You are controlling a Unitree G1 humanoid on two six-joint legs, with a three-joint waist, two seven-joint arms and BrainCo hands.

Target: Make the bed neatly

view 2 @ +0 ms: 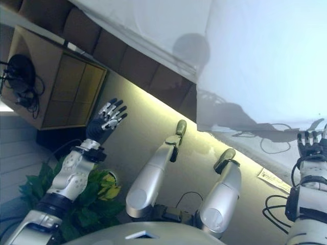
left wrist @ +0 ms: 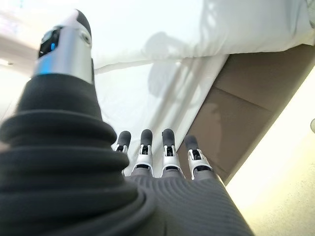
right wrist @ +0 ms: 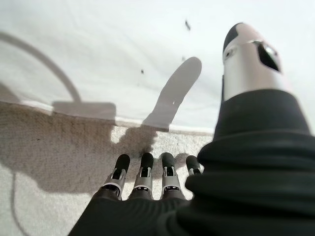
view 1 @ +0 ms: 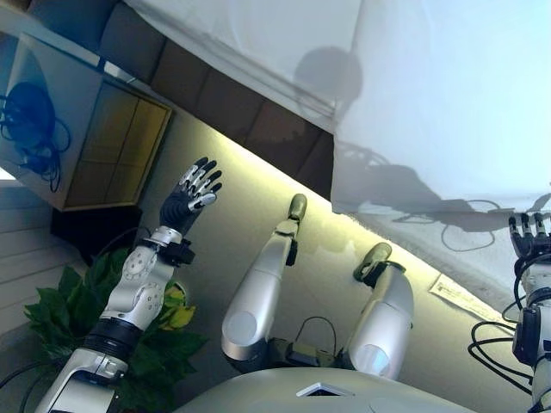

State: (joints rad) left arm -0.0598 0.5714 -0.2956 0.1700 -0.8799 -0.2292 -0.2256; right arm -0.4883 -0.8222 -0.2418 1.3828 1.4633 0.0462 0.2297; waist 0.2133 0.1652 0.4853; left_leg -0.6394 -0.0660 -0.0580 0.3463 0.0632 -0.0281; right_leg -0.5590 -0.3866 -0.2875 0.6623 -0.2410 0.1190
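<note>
Head views, left to right. Wooden cabinet (view 1: 103, 142) at 10 o'clock, with a tangle of cords on its top. Green potted plant (view 1: 65, 301) at 8 o'clock, partly behind the left arm.

Left hand (view 1: 194, 194): raised over the pale floor (view 1: 232, 232) at about 9 o'clock from frame centre, fingers straight and spread, holding nothing. Left wrist view confirms it: fingers (left wrist: 168, 152) extended in a row, thumb apart, pointing toward the bed's side; no contact with bedding.

Bed runs diagonally from 12 o'clock down to 3 o'clock. Brown bed base (view 1: 232, 107) shows below the bedding, and a lit strip of floor follows its lower edge. White sheet (view 1: 258, 43) covers the top at 12 o'clock; a white duvet (view 1: 448, 103) overlaps it toward 2 o'clock and hangs over the bed's edge.

Paper slip (view 1: 461, 297) on the floor at 4 o'clock.

Right hand (view 1: 529, 237): at 3 o'clock, just below the duvet's hanging edge. Right wrist view: fingers (right wrist: 146, 172) straight, thumb apart, nothing grasped; pale carpet (right wrist: 49, 162) and white duvet beyond the fingertips, not touched.
</note>
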